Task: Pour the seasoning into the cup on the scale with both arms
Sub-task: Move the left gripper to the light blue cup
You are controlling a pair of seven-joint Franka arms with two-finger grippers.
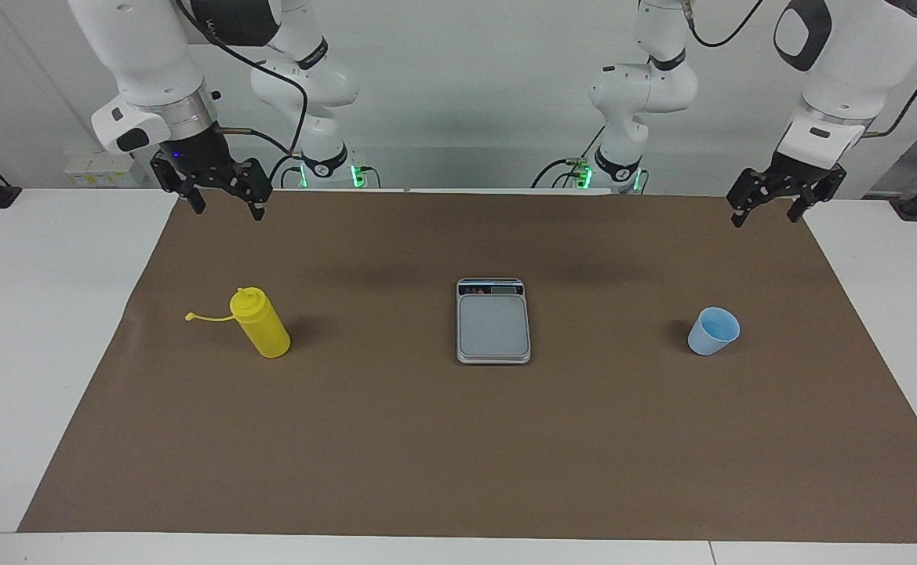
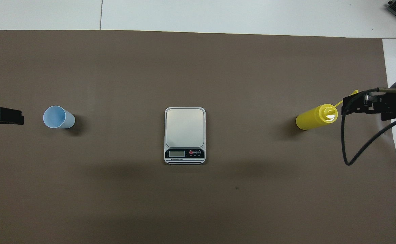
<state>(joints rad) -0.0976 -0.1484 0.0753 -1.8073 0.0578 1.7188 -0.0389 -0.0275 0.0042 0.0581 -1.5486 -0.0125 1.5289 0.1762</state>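
— Brown paper covers the white worktop; where do the things stand?
— A flat silver-grey digital scale lies mid-mat, nothing on it. The bright yellow plastic squeeze bottle stands toward the right arm's end, its cap strap sticking out. The small light-blue plastic cup stands toward the left arm's end.
— And the arms?
— The right gripper hangs high over its own end of the mat, jaws wide, holding nothing. The left gripper likewise, wide and empty.
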